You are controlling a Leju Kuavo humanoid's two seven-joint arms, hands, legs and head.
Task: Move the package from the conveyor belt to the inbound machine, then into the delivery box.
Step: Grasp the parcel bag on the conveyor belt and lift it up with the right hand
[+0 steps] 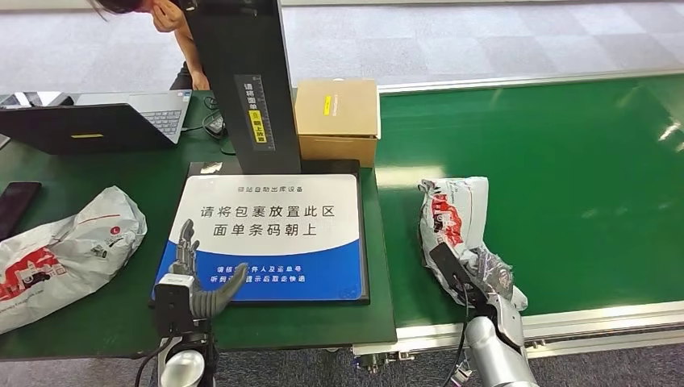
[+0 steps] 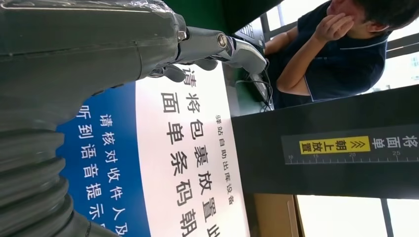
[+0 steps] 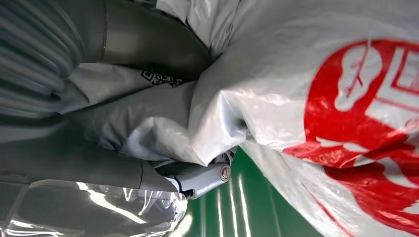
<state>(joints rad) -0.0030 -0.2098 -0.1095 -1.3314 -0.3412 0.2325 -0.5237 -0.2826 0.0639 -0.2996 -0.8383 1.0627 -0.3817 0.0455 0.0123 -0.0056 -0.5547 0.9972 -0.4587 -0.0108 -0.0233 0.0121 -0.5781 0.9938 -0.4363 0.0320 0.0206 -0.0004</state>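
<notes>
Right hand (image 1: pixel 472 278), lower right of frame, fingers wrapped into the near end of the bag (image 1: pixel 453 219); wrist view shows plastic bunched between thumb and fingers. Bag lies on the green belt (image 1: pixel 581 177), long axis running up-frame away from the hand. Scanner pad (image 1: pixel 274 234) sits left of it, at frame centre. Left hand (image 1: pixel 193 274) spread, empty, over the pad's lower left corner. Judgement: lift, then carry left.
</notes>
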